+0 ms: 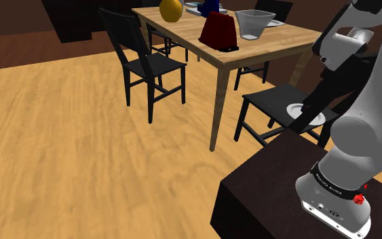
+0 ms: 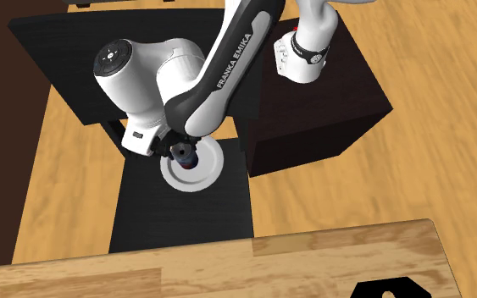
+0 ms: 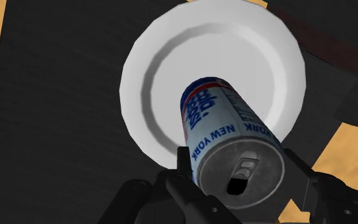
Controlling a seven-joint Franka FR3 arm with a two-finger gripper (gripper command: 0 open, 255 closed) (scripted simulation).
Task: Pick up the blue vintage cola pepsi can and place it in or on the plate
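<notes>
Looking along the gripper (image 3: 238,173), we see its 2 black fingers (image 3: 182,167) clamped on the sides of the can (image 3: 225,130). The can is a smooth white and blue cylinder with a dull grey metal lid and a pull tab. It hangs tilted over the plate (image 3: 147,76), a round, plain white dish with a raised rim. The plate lies on a chair's (image 2: 185,218) flat black seat. We cannot tell whether can and plate touch.

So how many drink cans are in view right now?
1: a blue-and-white can in the tool, over the white plate on the black chair. A blue thing on the table might be another.
</notes>
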